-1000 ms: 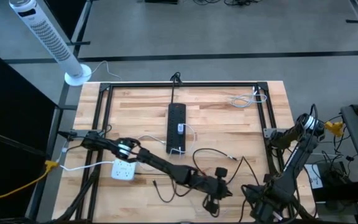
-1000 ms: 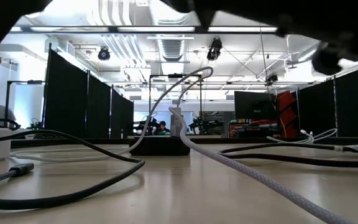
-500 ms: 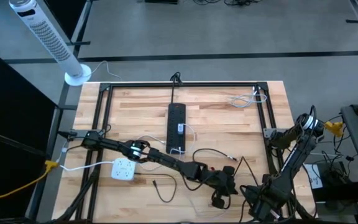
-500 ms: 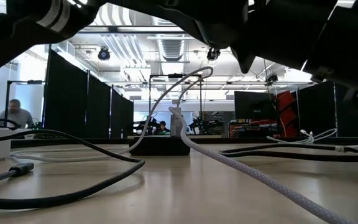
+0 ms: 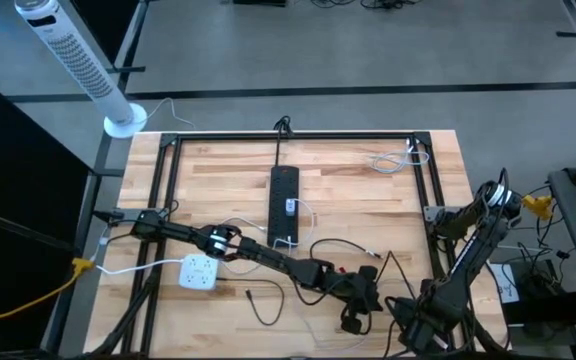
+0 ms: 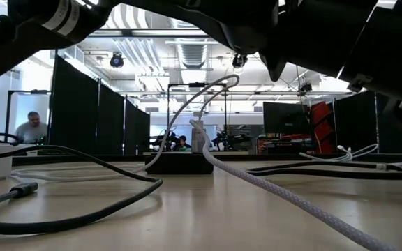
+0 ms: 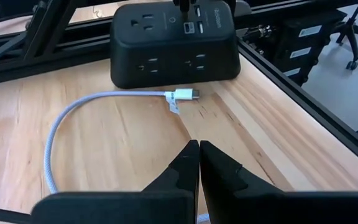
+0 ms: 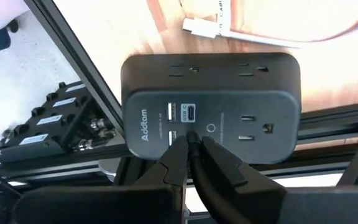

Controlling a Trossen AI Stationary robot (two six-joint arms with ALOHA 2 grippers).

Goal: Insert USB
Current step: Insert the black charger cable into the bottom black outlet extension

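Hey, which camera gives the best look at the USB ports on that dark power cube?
The right wrist view: it faces the cube squarely, ports plain. The left wrist view shows the cube at a slant. In the high and low views I can't make it out.

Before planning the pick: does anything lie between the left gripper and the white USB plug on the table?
Nothing visible does. Only bare table lies between the shut left gripper and the USB plug, which rests before the black power cube.

Right tool (image 8: pixel 190 140) hides one port (lower USB).
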